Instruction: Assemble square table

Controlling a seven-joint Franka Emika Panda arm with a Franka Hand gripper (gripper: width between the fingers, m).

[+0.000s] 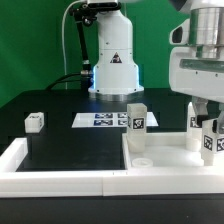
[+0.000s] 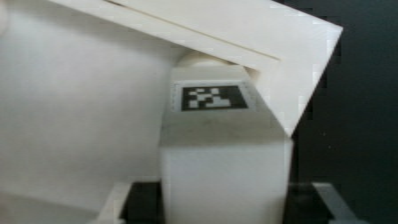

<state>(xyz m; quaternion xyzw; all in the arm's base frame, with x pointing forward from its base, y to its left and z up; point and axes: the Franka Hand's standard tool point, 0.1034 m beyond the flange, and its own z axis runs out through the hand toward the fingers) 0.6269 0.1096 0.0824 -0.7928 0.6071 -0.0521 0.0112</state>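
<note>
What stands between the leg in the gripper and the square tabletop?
Nothing visible. The leg held by the gripper is right at the corner of the tabletop in the wrist view. The other two upright legs stand apart, to the left of the held one in the exterior view.

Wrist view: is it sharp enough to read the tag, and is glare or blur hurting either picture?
Wrist view: soft, the leg is in the middle of the frame, its tag dark but fuzzy. Exterior view: the claw and arm look washed out and blurry; the slab is bright, its edges hard to trace.
</note>
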